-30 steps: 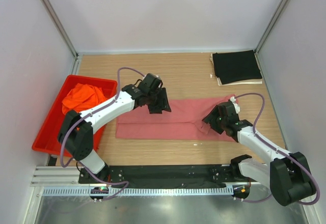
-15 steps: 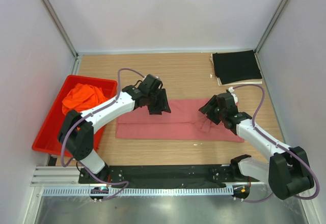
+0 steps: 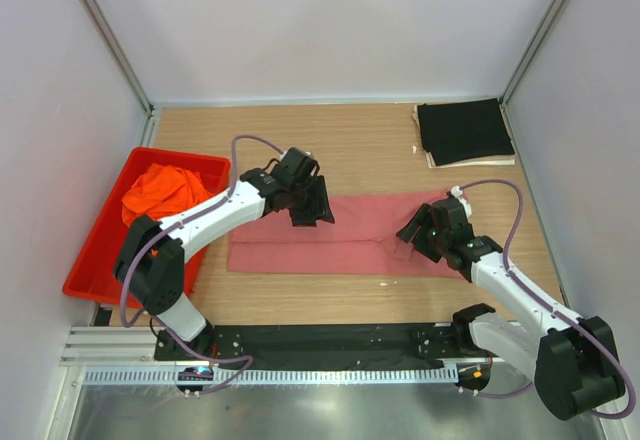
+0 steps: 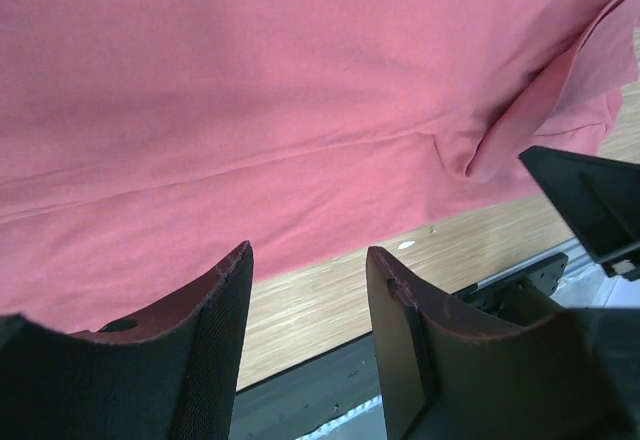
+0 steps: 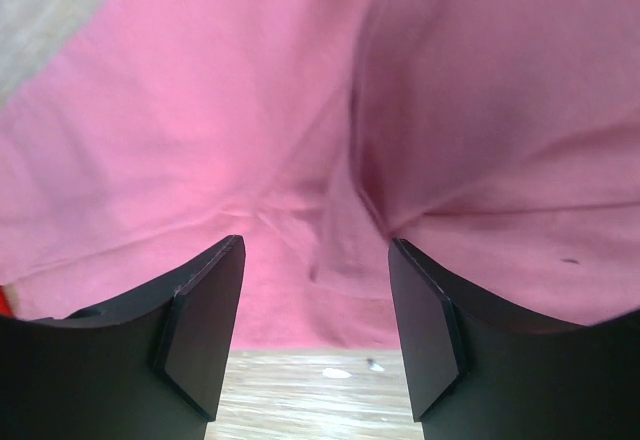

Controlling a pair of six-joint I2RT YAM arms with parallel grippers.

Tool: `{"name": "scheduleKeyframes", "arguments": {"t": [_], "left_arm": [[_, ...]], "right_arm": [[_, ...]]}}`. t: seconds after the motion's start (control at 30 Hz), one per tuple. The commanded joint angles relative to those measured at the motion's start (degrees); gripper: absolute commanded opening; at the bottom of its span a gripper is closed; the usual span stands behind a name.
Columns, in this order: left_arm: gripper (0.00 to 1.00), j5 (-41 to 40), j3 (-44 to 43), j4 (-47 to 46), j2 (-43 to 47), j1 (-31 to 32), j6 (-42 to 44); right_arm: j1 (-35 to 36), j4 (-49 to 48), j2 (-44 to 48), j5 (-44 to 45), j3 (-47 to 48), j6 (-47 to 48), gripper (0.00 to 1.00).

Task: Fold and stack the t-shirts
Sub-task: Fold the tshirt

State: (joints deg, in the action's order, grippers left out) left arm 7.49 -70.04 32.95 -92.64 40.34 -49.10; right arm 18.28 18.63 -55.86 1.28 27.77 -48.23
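A dusty rose-red t-shirt (image 3: 300,245) lies spread flat across the middle of the table as a long folded band. My left gripper (image 3: 314,210) hovers over its far edge near the middle, open and empty; in the left wrist view the left gripper (image 4: 308,260) frames the rose-red t-shirt (image 4: 300,90) and bare wood. My right gripper (image 3: 410,238) hangs over a creased fold at the shirt's right part, open; the right gripper (image 5: 315,250) holds nothing above the rose-red t-shirt (image 5: 300,110). A black t-shirt (image 3: 465,130) lies folded at the back right. An orange t-shirt (image 3: 160,188) sits crumpled in the tray.
The red plastic tray (image 3: 92,265) stands at the left edge of the table. A white sheet (image 3: 432,158) peeks out under the black shirt. Grey walls close in the table on three sides, and a black rail (image 3: 320,342) runs along the near edge.
My right gripper swung toward the back of the shirt, then came back nearer, and its jaws stand slightly wider. The left arm has not moved.
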Motion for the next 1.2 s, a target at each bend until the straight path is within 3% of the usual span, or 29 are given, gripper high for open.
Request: {"name": "scheduleKeyframes", "arguments": {"t": [0.0, 0.7, 1.17], "left_arm": [[0.51, -0.37, -1.06, -0.34, 0.44, -0.43, 0.67], [0.51, -0.28, -1.33, -0.60, -0.08, -0.52, 0.76], [0.51, 0.16, -1.77, -0.52, -0.08, -0.70, 0.85]], "right_arm": [[0.26, -2.37, 1.45, -0.49, -2.19, 1.03, 0.65], [2.19, -7.56, -1.53, -2.33, -4.74, -0.46, 0.65], [5.09, -9.74, -4.34, -2.86, 1.15, -2.92, 0.64]]}}
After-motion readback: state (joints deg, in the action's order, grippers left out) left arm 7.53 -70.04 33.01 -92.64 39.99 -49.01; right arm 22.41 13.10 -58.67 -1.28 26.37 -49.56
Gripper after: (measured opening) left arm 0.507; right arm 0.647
